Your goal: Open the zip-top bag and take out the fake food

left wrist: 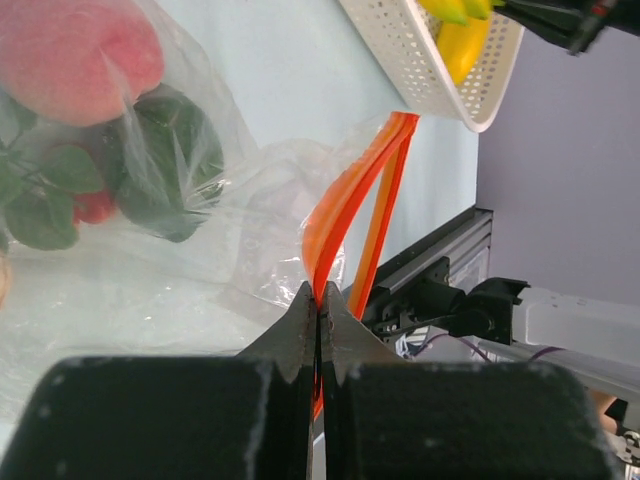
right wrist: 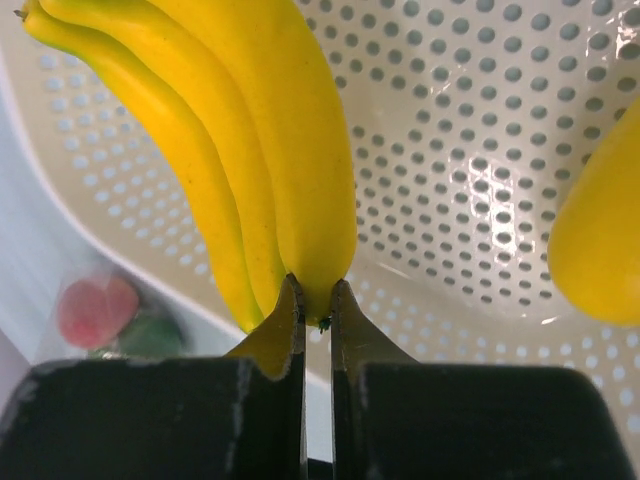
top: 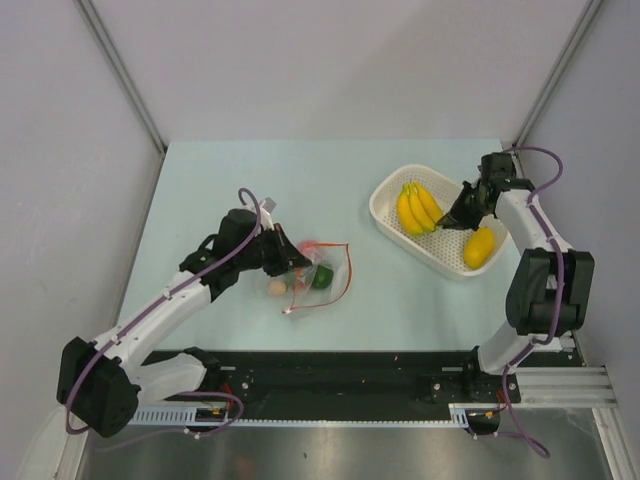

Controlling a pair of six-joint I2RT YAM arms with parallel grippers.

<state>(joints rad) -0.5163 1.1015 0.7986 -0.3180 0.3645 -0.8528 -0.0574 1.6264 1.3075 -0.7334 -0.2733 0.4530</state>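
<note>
The zip-top bag (top: pixel 322 272) lies left of the table's centre, clear and crinkly, its red zip strip (left wrist: pixel 343 205) spread apart. My left gripper (left wrist: pixel 319 300) is shut on one side of that strip; in the top view the left gripper (top: pixel 290 262) sits at the bag's left edge. Inside the bag are a pinkish-red piece (left wrist: pixel 80 50), a dark green vegetable (left wrist: pixel 165 165) and a tan egg-like piece (top: pixel 277 288). My right gripper (right wrist: pixel 318 300) is shut on the end of the yellow banana bunch (right wrist: pixel 250 130), which rests inside the white basket (top: pixel 447 250).
The white perforated basket (right wrist: pixel 480 150) stands at the right back of the table and also holds a yellow lemon-like fruit (top: pixel 480 247). A black rail (top: pixel 350 385) runs along the near edge. Grey walls close in the table on three sides.
</note>
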